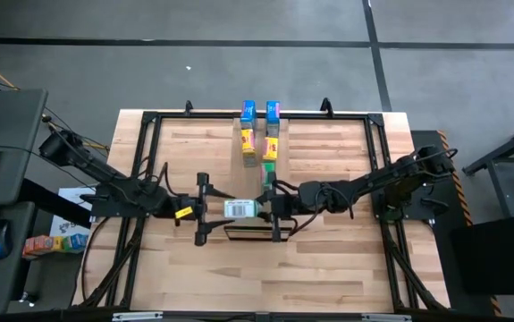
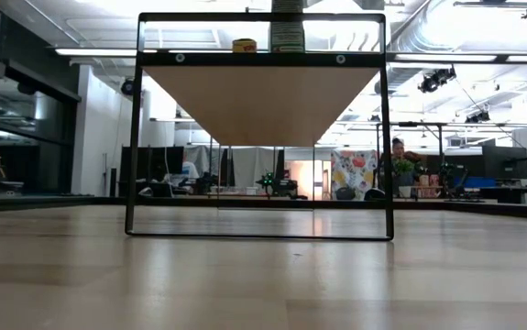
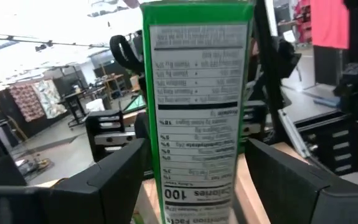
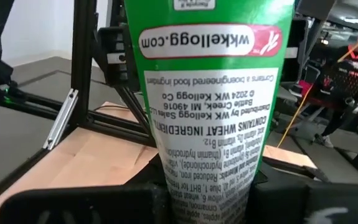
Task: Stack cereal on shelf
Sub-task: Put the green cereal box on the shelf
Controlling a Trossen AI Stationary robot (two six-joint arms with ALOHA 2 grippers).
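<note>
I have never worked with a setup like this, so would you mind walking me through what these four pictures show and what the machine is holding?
These are four cameras on one table robot with two dark arms. The overhead picture shows both arms meeting mid-table at a green cereal box. The right gripper is shut on it; the left gripper stands open around its other end, as its wrist camera shows the box between spread fingers. The right wrist camera looks along the same box. At the table's far side, more small boxes, blue, yellow and green, sit in two rows. The table-level camera shows a black frame carrying a pale shelf, seen from below, with the room behind.
</note>
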